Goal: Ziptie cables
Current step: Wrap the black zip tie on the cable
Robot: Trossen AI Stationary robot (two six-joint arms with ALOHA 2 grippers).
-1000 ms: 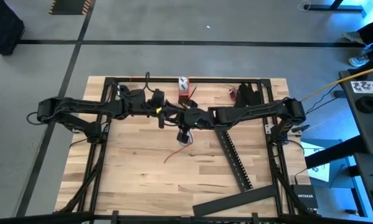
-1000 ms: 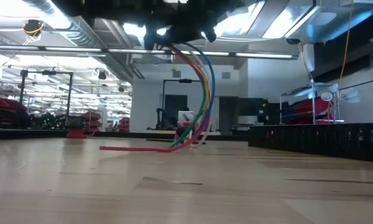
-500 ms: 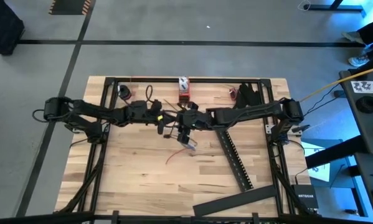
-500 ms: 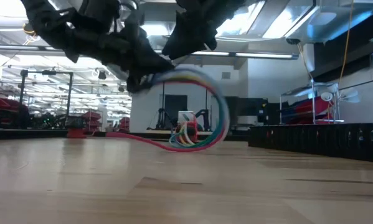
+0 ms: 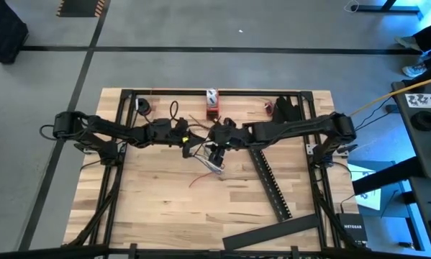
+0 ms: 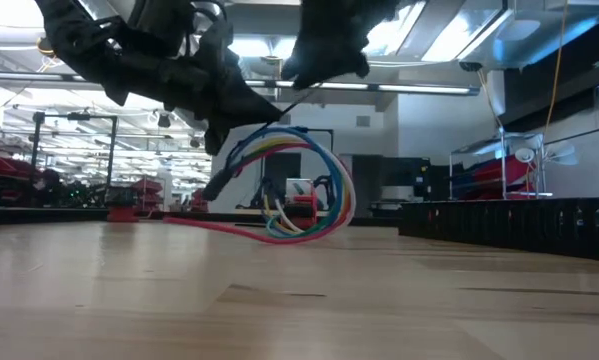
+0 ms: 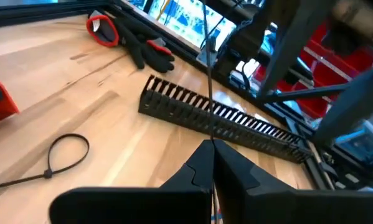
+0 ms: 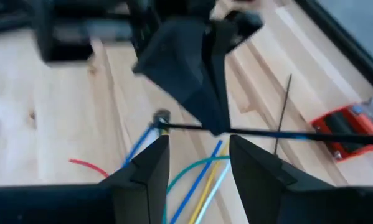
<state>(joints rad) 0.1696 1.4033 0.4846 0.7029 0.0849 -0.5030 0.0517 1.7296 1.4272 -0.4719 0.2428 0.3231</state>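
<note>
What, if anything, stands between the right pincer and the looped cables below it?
The shut left pincer and the thin black ziptie strip it holds are just ahead of the open right pincer. Beyond them the cables loop up off the table.

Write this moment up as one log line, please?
step: ziptie cables | left pincer: shut on zip tie | right pincer: open, at the tie | cables: looped, ends on table

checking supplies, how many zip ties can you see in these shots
2 for sure: a looped zip tie lying on the table, and a straight zip tie the left hand holds above the cables. More may be hidden.
</note>
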